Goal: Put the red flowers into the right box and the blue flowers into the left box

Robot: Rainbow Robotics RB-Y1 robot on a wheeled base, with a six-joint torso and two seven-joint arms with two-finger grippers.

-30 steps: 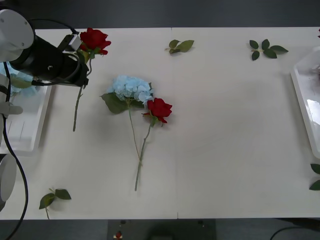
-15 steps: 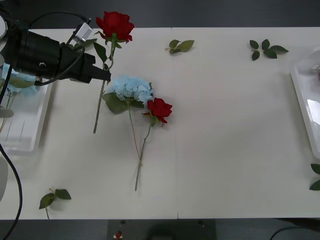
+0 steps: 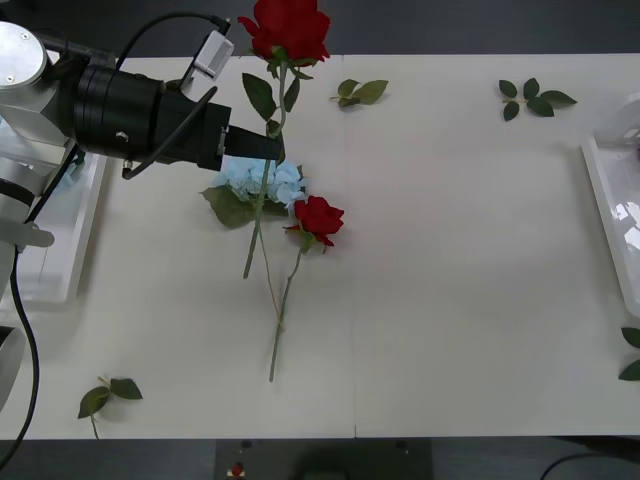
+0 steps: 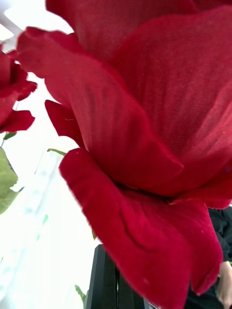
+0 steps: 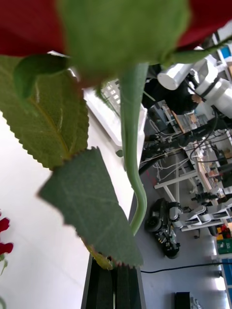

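Left gripper (image 3: 268,146): it reaches in from the left above the table (image 3: 450,280), its dark fingers pinched tight on the stem of a red rose.
Held red flower (image 3: 290,25): lifted clear of the table, head up near the far edge, stem hanging down past the fingers over the blue cluster. In the left wrist view the green stem (image 5: 133,145) and serrated leaves sit right before the lens.
Blue flower (image 3: 262,180): lies on the table just below the left gripper, partly covered by it — large green leaf to its left, thin stem trailing toward the near edge.
Second red flower (image 3: 319,217): lies on the table, head touching the blue cluster's right side.
Left box (image 3: 50,250): at the table's left edge, partly behind the arm; its contents are mostly hidden.
Right box (image 3: 615,215): at the right edge, well apart from the flowers.
Right wrist view: red petals (image 4: 145,145) press close to the camera — the right gripper's state cannot be told.
Leaf sprigs (image 3: 362,92): loose ones lie scattered about the table.
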